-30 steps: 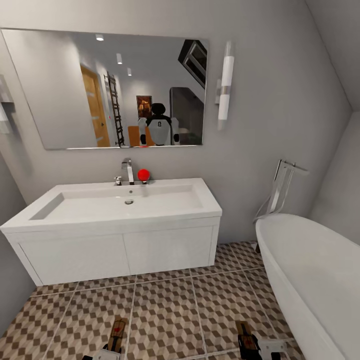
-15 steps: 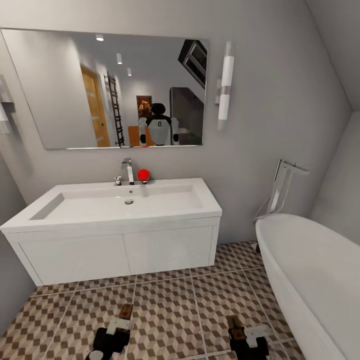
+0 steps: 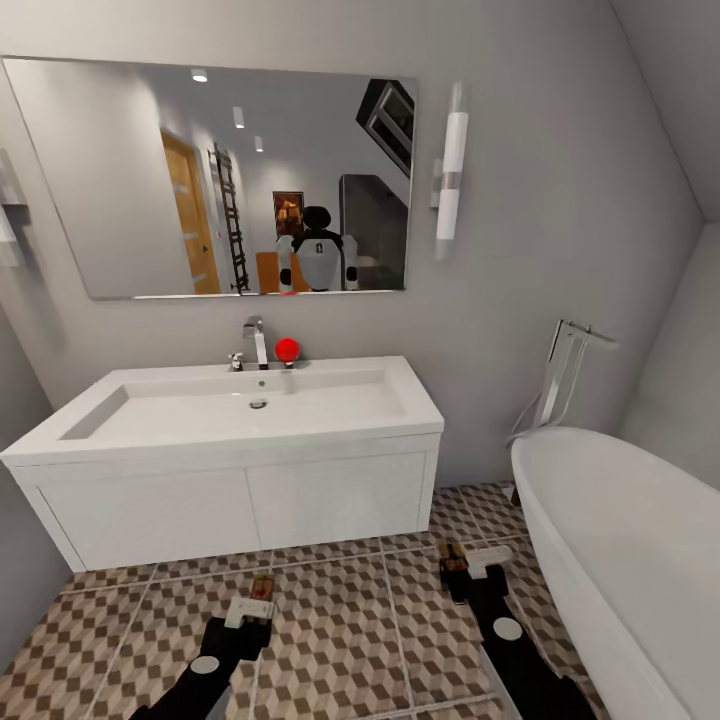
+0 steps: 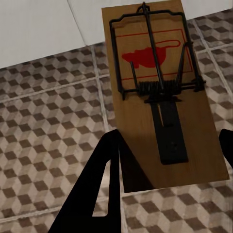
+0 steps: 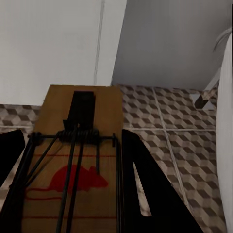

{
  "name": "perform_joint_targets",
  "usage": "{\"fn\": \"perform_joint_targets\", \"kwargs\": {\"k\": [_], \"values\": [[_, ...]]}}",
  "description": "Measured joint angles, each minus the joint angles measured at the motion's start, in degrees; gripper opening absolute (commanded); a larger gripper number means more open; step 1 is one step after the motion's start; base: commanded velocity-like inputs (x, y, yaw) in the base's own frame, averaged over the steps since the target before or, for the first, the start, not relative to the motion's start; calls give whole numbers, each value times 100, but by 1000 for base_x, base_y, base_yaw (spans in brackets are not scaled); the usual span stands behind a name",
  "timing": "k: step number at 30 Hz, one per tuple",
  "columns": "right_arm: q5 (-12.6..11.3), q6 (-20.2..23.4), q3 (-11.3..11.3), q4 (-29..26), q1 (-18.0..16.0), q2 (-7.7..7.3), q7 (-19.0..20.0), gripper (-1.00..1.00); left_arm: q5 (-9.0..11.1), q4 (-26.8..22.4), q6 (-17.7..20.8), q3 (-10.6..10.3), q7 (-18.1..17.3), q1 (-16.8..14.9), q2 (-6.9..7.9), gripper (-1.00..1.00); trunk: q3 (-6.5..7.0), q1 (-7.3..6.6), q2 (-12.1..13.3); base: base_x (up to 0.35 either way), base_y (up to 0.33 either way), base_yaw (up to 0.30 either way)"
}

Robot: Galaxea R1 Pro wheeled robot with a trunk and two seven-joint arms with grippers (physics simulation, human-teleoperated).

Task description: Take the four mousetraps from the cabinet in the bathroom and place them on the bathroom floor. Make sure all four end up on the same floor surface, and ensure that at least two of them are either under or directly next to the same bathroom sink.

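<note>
- The left end effector (image 3: 252, 610) grips a mousetrap (image 4: 158, 92) between its dark fingers (image 4: 99, 189), board held above the bathroom floor (image 3: 340, 640).
- The right end effector (image 3: 462, 575) is clamped on a second mousetrap (image 5: 77, 165), its fingers (image 5: 145, 179) on both sides of the board.
- Since half a second ago both arms have reached forward: the left trap (image 3: 262, 588) has moved closer to the white sink cabinet (image 3: 240, 510), and the right trap (image 3: 452, 556) has advanced further, now near the cabinet's right corner, beside the bathtub (image 3: 620, 540).
- The sink (image 3: 250, 400), mirror (image 3: 220, 170) and tiles are unchanged.
</note>
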Motion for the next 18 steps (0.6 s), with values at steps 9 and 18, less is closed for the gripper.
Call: {"fn": "perform_joint_targets", "kwargs": {"k": [9, 18], "values": [[-3, -14, 28, -272, -29, -6, 3, -100, 27, 28, 5, -26, 26, 0, -202, -100, 0, 0, 0, 0, 0, 0], [1, -13, 28, -306, -25, -6, -1, -100, 27, 16, -1, -28, 29, 1, -225, -100, 0, 0, 0, 0, 0, 0]]}}
